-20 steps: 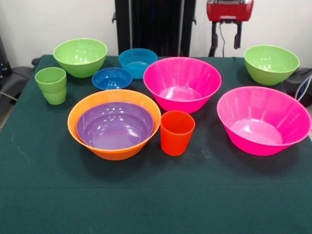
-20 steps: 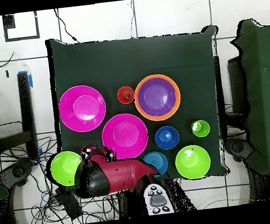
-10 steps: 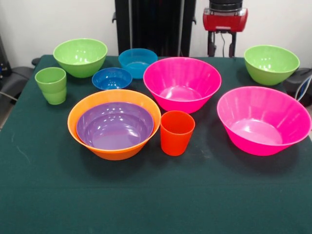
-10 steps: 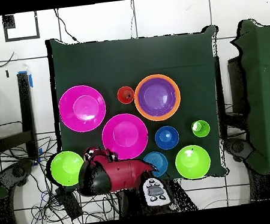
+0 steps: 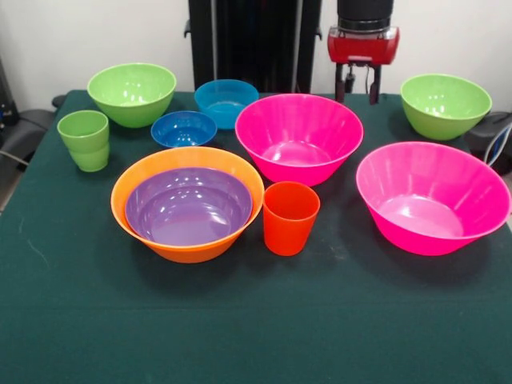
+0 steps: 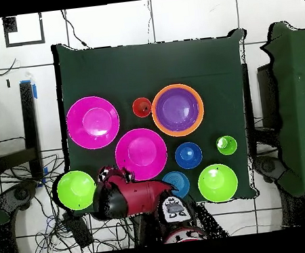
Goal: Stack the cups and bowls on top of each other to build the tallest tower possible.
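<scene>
Two pink bowls [image 5: 298, 136] [image 5: 432, 196] mid-table, pincer [image 5: 358, 86] spread at far edge

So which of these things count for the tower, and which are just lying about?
For the job: orange bowl holding purple bowl; two pink bowls; two green bowls; two blue bowls; orange cup; green cup.
Lying about: cables on the floor.

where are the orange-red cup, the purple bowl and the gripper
orange-red cup [image 5: 290, 218], front view, on its outer wall
purple bowl [image 5: 189, 208], front view, on its inner floor
gripper [image 5: 357, 84], front view, midway between its fingertips
</scene>
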Robot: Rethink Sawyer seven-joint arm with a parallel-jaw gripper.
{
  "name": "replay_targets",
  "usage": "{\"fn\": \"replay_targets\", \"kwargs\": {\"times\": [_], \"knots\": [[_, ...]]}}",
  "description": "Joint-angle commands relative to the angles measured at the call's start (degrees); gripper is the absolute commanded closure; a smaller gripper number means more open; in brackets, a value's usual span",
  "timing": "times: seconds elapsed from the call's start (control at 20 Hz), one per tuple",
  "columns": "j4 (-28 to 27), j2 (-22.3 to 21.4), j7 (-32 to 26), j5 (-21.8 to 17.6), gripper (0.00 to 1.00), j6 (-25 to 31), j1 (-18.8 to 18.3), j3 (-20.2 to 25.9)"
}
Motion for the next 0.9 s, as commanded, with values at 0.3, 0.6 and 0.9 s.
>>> {"fn": "replay_targets", "kwargs": {"times": [0.3,0.6,0.9], "knots": [[-6.23,8.44,5.72,-2.4,0.0,-9.13,2.74,-1.64],[-7.24,11.61,6.03,-3.3,0.0,-12.33,2.33,-1.46],[-8.15,14.39,6.5,-4.12,0.0,-14.43,1.79,-0.8]]}}
